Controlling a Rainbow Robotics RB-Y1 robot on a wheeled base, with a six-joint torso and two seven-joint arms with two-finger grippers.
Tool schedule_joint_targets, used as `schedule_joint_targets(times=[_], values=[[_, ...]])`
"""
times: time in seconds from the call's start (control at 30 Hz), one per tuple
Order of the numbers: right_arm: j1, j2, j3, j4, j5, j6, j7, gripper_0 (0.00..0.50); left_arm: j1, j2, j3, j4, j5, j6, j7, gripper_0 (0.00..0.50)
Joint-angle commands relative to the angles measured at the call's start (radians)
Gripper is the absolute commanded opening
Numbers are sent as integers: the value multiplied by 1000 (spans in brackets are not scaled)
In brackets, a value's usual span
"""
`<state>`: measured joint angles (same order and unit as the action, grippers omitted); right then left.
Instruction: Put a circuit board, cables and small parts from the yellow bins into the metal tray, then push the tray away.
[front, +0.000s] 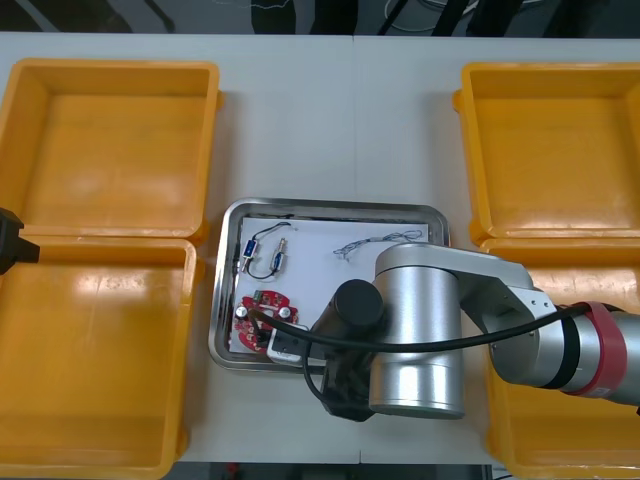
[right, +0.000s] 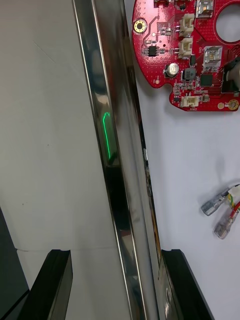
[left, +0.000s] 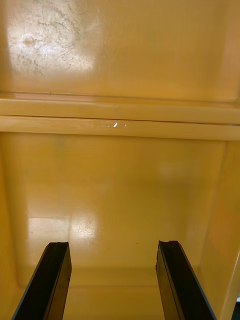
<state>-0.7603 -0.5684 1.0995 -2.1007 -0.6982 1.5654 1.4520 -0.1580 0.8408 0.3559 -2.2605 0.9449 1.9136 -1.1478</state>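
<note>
the right end effector (right: 115, 252) is spread wide, its black fingers (right: 55, 280) standing either side of the metal tray (right: 107, 125) rim. one finger is over the pale desk (right: 40, 125) outside the tray, the other over the tray's white inside. a thin green glint lies on the shiny rim. farther in, a red circuit board (right: 185, 55) lies flat on the white. between it and the inner finger lie the metal-tipped ends of a red and yellow cable (right: 222, 210).
</note>
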Motion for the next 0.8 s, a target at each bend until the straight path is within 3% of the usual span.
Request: schedule_joint_targets(times=[0.03, 0.4, 0.8], values=[[-36, 48, 29, 18, 9, -8, 56, 500, 20, -9, 29, -31, -11, 6, -101, 500], [-42, 65, 88, 61, 57, -47, 57, 500, 22, -9, 29, -31, -12, 6, -104, 500], [-44, 96, 89, 120, 43, -54, 57, 500, 22, -9, 29, -31, -12, 6, -104, 500]])
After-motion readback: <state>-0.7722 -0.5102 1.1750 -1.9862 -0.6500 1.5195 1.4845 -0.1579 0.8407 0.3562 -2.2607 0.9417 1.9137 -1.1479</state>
